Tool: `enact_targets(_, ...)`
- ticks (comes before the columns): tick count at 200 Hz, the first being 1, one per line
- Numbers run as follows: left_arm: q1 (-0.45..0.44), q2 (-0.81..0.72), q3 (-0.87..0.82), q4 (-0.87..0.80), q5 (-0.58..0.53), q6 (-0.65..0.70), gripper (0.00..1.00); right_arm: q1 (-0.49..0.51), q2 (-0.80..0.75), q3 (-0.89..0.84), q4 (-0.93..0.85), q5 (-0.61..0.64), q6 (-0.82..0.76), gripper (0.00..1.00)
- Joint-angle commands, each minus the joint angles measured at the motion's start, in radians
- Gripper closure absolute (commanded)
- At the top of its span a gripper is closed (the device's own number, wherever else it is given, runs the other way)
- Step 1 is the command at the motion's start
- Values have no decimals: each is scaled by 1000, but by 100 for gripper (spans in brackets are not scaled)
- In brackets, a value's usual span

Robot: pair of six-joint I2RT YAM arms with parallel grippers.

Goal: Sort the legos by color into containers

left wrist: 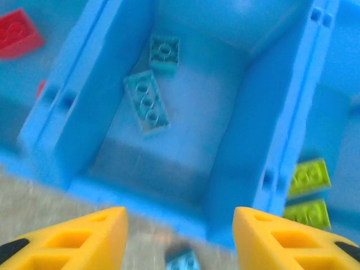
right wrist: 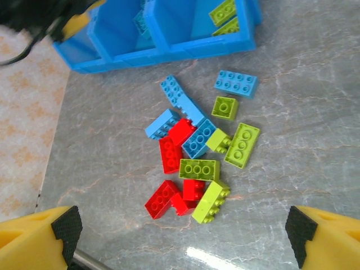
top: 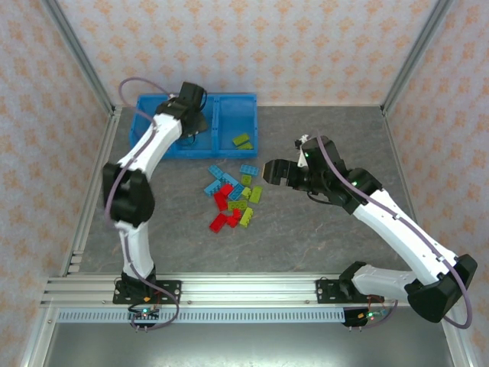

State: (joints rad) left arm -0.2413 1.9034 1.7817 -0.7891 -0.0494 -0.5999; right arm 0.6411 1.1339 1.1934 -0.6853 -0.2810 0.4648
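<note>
- Right gripper (right wrist: 181,230) hung wide open, empty, over loose bricks (right wrist: 197,152) mid-frame.
- Left gripper (left wrist: 180,239), part open and empty, hung above the blue tray (left wrist: 281,112) at upper left, two blue bricks (left wrist: 147,100) inside.

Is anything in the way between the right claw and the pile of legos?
No. The open right gripper points straight at the legos on the table, and nothing visible sits between them.
</note>
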Motion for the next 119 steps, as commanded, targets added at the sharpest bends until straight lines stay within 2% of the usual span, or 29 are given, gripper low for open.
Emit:
enact_targets(1,-98,-302,-248,114,25,-100,47,9,-54,-18,-48,65,39,4)
enact_targets(13,-176,-409,-401,159,12,-114,46,8,-78,-44,-48,70,36,4)
enact_targets(31,-300,-506,-553,141,-29,-115,43,8,-96,-62,-61,87,2,4)
enact_targets(43,-385,-546,-632,112,-72,-79,43,8,-97,-59,-80,107,-21,4)
enact_targets(69,-551,-600,-777,64,-139,49,50,8,-109,-57,-105,120,-34,4)
enact_targets(81,-597,-608,-827,53,-136,134,50,8,-120,-60,-106,121,-39,4)
enact_targets(94,-609,-607,-869,64,-42,212,49,8,-124,-63,-109,122,-42,4)
enact_targets(104,-609,-606,-894,79,5,236,45,8,-126,-74,-98,110,-46,4)
enact_targets(119,-609,-600,-910,96,-1,257,40,8,-124,-91,-75,105,-36,3)
